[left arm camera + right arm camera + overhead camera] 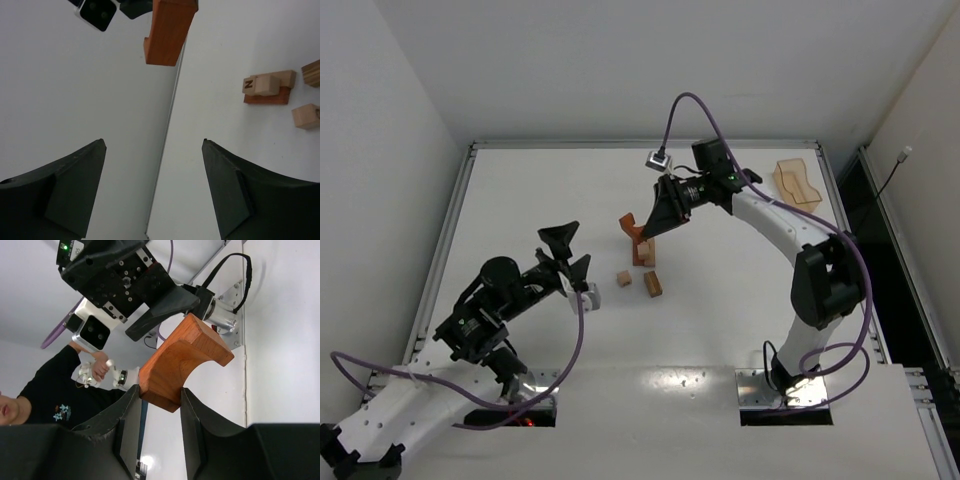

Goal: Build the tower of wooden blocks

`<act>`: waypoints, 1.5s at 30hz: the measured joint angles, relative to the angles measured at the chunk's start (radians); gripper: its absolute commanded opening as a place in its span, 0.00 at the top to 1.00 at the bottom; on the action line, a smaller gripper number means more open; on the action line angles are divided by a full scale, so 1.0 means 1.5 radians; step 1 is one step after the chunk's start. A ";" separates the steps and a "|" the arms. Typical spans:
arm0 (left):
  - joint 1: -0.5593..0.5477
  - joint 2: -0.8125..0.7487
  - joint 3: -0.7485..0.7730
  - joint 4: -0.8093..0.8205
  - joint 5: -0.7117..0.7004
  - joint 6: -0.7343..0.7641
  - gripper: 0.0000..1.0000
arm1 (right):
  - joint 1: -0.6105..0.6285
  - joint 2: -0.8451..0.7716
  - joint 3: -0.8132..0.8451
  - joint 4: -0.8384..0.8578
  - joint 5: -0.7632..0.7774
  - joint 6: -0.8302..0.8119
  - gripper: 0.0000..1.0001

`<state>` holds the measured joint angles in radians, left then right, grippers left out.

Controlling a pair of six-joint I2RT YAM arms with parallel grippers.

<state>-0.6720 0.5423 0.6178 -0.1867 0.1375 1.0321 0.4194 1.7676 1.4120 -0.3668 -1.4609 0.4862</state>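
The right gripper clamps a red arch block. The left gripper, at 9 o'clock from the stack, has its fingers apart.

two blocks before the stack

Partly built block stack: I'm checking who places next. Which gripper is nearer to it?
Right. The right gripper, shut on the orange arch block, hangs right by the stack; the open left gripper is well off to its left.
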 measured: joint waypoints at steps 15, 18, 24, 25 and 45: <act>-0.199 -0.024 -0.055 0.050 -0.066 -0.018 0.13 | 0.039 -0.034 0.003 0.015 -0.004 0.013 1.00; -0.238 -0.013 -0.070 0.085 -0.109 -0.015 0.16 | 0.055 -0.060 -0.009 0.031 -0.004 0.024 1.00; -0.303 0.001 -0.134 0.206 -0.203 0.035 0.21 | 0.088 -0.109 -0.075 0.065 -0.006 0.050 1.00; -0.312 0.004 -0.144 0.223 -0.218 0.044 0.21 | 0.092 -0.112 -0.083 0.069 -0.006 0.055 1.00; -0.398 -0.011 -0.171 0.327 -0.395 0.112 0.29 | 0.097 -0.117 -0.115 0.110 -0.006 0.082 1.00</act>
<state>-1.2686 0.5251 0.3607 0.3038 -0.4549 1.1999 0.5655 1.5925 1.2392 -0.2024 -1.4704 0.6086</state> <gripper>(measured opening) 0.712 0.281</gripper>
